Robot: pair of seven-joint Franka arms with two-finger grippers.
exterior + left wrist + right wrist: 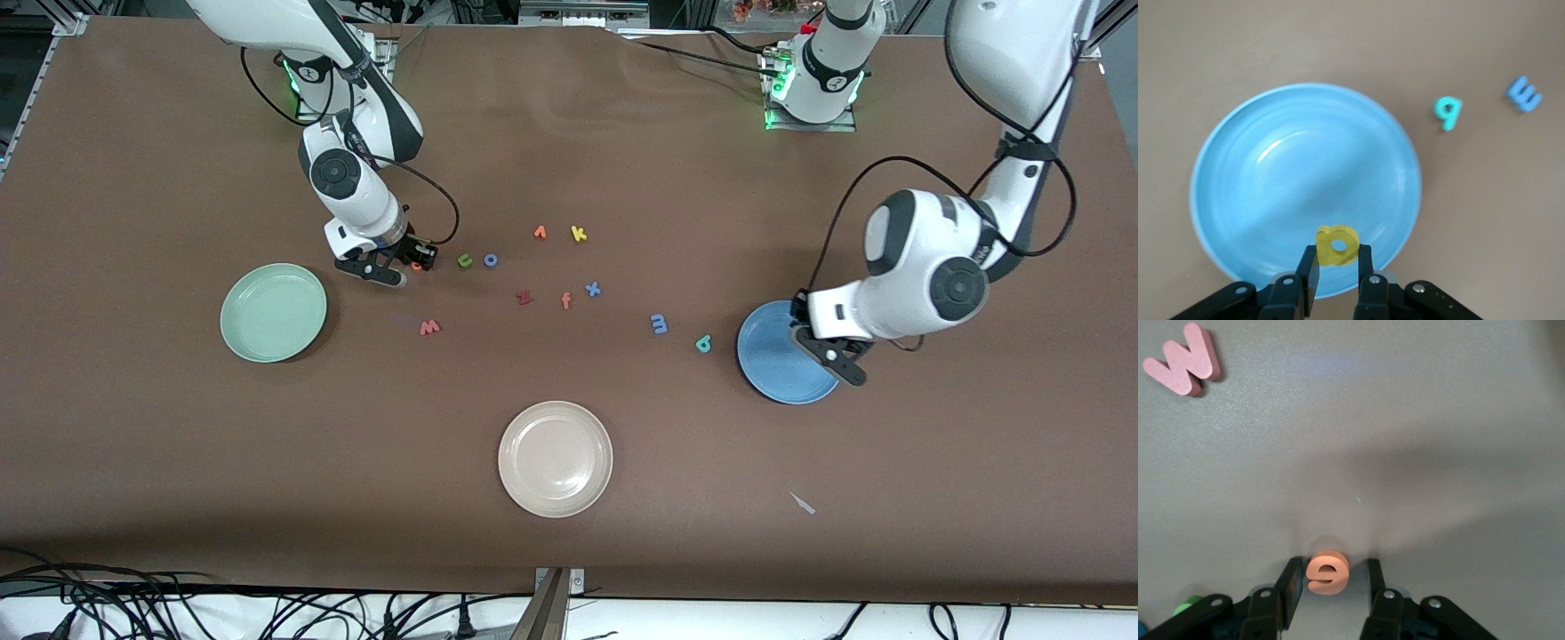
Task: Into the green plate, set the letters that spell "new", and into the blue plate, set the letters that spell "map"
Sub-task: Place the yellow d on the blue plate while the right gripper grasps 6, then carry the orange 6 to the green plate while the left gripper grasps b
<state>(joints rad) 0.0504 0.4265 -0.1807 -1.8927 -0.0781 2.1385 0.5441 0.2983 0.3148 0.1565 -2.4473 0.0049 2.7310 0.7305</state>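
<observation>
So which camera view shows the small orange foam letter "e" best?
The right wrist view: the small orange foam letter "e" lies on the table between the right claw's fingers. The front view shows only a sliver; the left wrist view shows nothing of it.

Only foam letters readable on the brown table (178, 444): salmon "w" (429, 328), blue "m" (659, 324), teal "p" (703, 344), yellow "k" (579, 234), blue "x" (592, 289), salmon "f" (565, 300), dark red "z" (524, 298), orange "e" (1327, 572), green "c", blue "o", orange "v"; in the left gripper: yellow "a" (1337, 245). No brand or label readable.

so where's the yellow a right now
The yellow a is held in the left gripper over the blue plate, at the left arm's end of the table.
</observation>
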